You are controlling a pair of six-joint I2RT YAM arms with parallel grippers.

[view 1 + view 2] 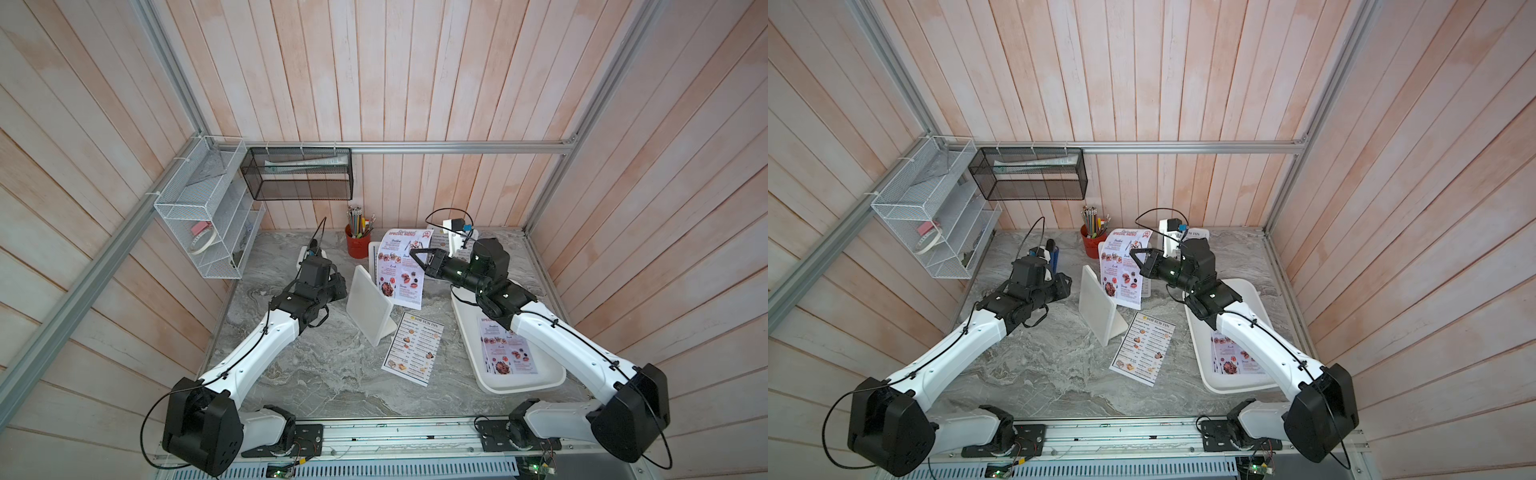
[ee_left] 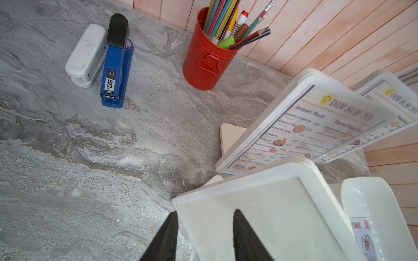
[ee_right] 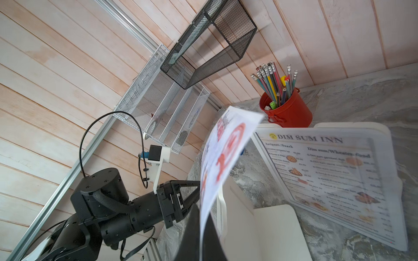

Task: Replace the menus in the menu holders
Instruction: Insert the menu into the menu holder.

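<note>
An empty white menu holder (image 1: 368, 305) (image 2: 271, 214) stands mid-table. My left gripper (image 2: 204, 214) is beside its side edge, part open and holding nothing. My right gripper (image 1: 415, 251) (image 3: 202, 217) is shut on a lilac SPECIAL MENU sheet (image 1: 401, 270) (image 1: 1125, 270), which hangs upright just behind the empty holder. Two further menu holders (image 2: 305, 126) (image 2: 395, 99) behind it carry DIM SUM INN menus. One DIM SUM INN menu (image 1: 413, 349) lies flat on the table.
A shallow white tray (image 1: 519, 386) at the right holds more SPECIAL MENU sheets (image 1: 509, 351) under my right arm. A red pencil cup (image 1: 358, 245) stands at the back. A blue stapler (image 2: 117, 67) and a white one (image 2: 87, 56) lie back left. Wire racks (image 1: 208, 216) hang on the wall.
</note>
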